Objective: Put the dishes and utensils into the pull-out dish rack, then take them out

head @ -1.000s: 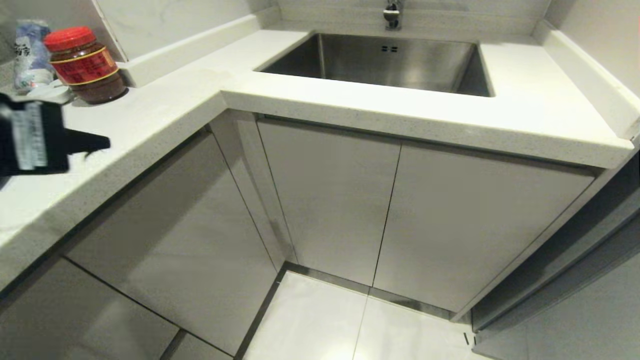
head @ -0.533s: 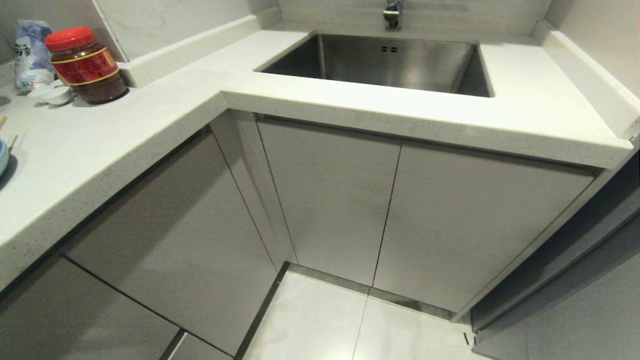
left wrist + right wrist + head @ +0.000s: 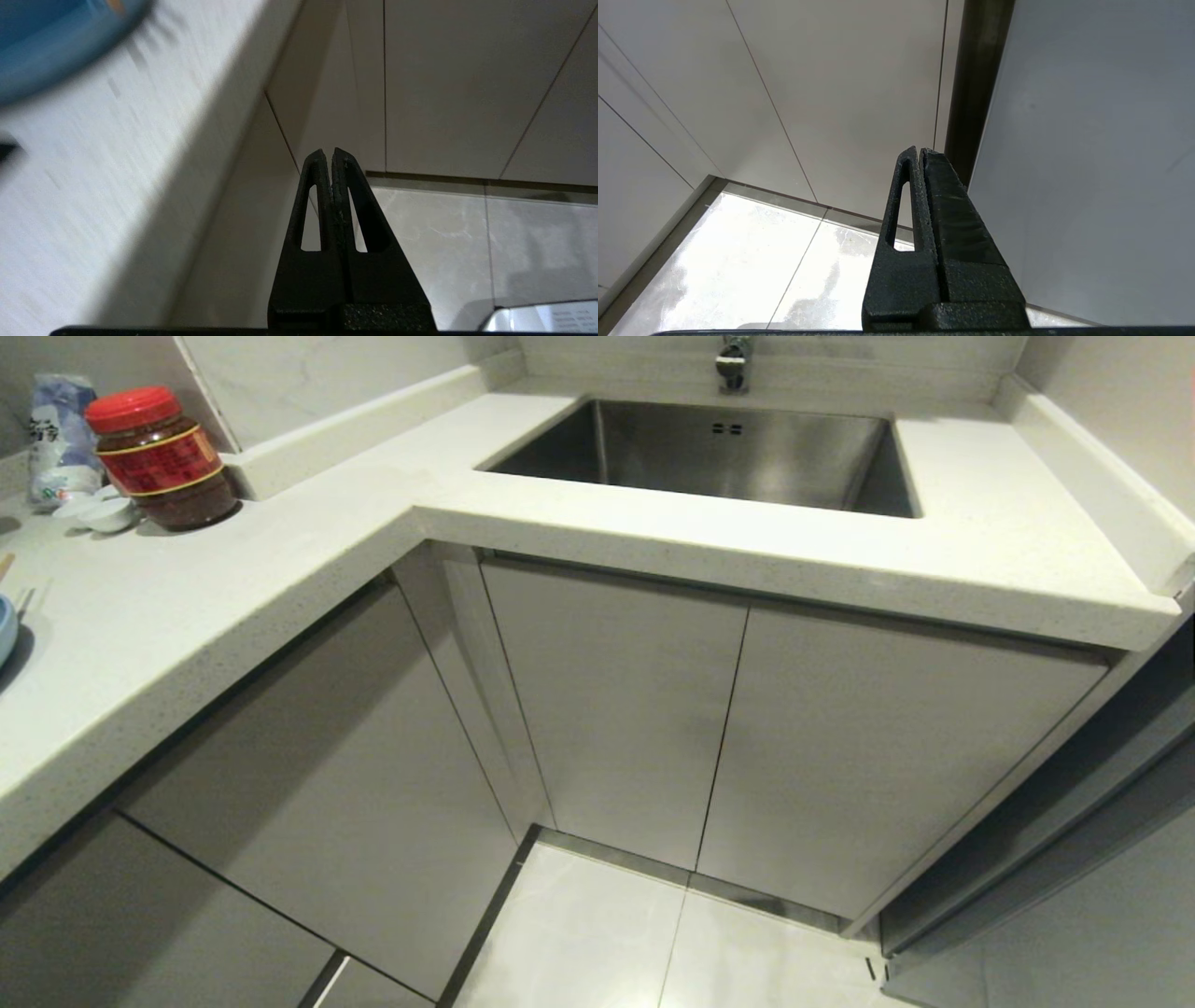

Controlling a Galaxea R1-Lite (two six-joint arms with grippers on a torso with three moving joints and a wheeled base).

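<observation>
- Left gripper [image 3: 331,154]: black fingers pressed flat together, nothing between them. You see it only in the left wrist view, hanging beside the front edge of the speckled white stone countertop [image 3: 93,177] and pointing down toward the pale cabinet fronts and the glossy light floor tiles [image 3: 467,242].
- Right gripper [image 3: 920,151]: also closed and empty, parked low in front of the cabinet doors [image 3: 850,84]; leave it idle.
- Light blue matte dish [image 3: 56,42]: blurred, on the countertop close to the edge. In the head view only a sliver of it [image 3: 5,625] shows at the far left, with a light-wood tip just above it that may be a chopstick.
- Pull-out dish rack: not visible; every flat white cabinet front [image 3: 308,784] under the counter is closed. No spoon in view.
- Elsewhere on the counter: red-lidded glass jar of dark sauce [image 3: 163,457], a white-and-blue bag behind it, tiny white dishes [image 3: 98,511], and the steel sink [image 3: 728,448].
- Judgement: the dishes appear unloaded onto the counter and the arm stowed, so the task looks at or near its end.
- To do it well: keep the closed fingers clear of the counter lip and the dish's rim while you settle the arm.
</observation>
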